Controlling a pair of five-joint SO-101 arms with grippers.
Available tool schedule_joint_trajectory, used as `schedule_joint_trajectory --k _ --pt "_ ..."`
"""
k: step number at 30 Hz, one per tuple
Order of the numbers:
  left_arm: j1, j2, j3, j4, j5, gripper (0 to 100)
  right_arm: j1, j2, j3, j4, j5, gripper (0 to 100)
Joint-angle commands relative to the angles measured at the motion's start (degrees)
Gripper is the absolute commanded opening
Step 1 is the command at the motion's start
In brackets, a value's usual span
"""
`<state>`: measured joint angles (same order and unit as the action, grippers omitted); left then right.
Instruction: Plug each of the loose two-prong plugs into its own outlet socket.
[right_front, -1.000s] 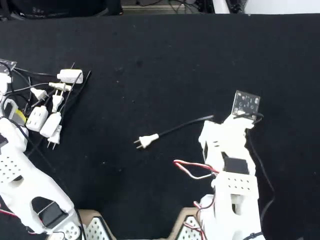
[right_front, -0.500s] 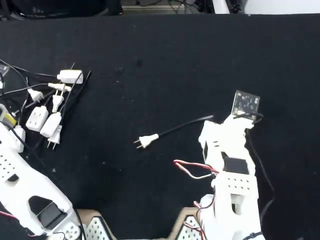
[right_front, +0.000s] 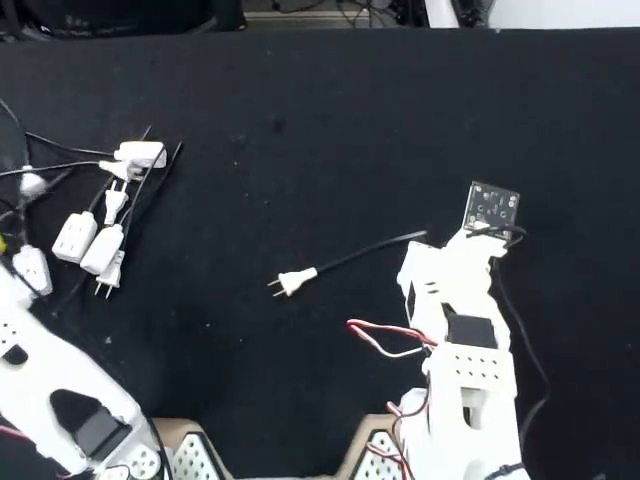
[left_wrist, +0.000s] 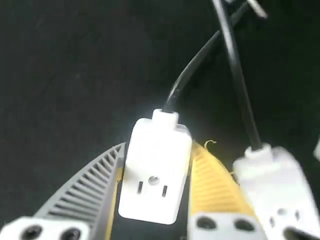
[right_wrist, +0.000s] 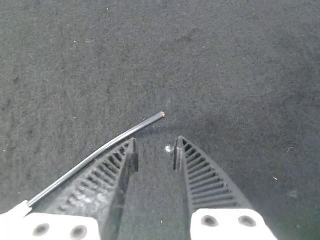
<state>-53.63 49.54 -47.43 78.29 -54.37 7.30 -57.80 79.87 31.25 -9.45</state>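
My left gripper is shut on a white outlet socket, its slots facing the camera and its black cord running away from it. In the high view this socket is out of sight past the picture's left edge, at the tip of the left arm. A loose white two-prong plug lies mid-table on a black cord. My right gripper hovers just short of that cord's bare end, open by a narrow gap with nothing between its fingers.
More white sockets and plugs lie tangled in black cords at the left. Another socket lies close beside my left gripper. A small circuit board sits by the right arm. The table is a black cloth.
The left arm has drawn back to the left with the socket, dragging nearby cords and a small plug leftward. The right arm and the loose plug have stayed still.
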Motion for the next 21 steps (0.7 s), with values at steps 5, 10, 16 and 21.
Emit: schedule_joint_trajectory --k 5,10,16,21 --pt "-1.1 -1.0 -20.4 22.9 6.0 3 -0.6 -1.4 -3.2 -1.4 -0.4 12.1" --pt "-2.2 -2.2 -26.3 22.5 11.6 3 -0.6 -1.5 -3.2 -1.3 -0.4 12.1" --pt "-5.3 -7.3 -29.2 22.5 12.0 3 -0.6 -1.5 -3.2 -1.3 -0.4 12.1" --pt "-6.6 -11.1 -28.7 22.5 11.5 3 -0.6 -1.5 -3.2 -1.3 -0.4 12.1"
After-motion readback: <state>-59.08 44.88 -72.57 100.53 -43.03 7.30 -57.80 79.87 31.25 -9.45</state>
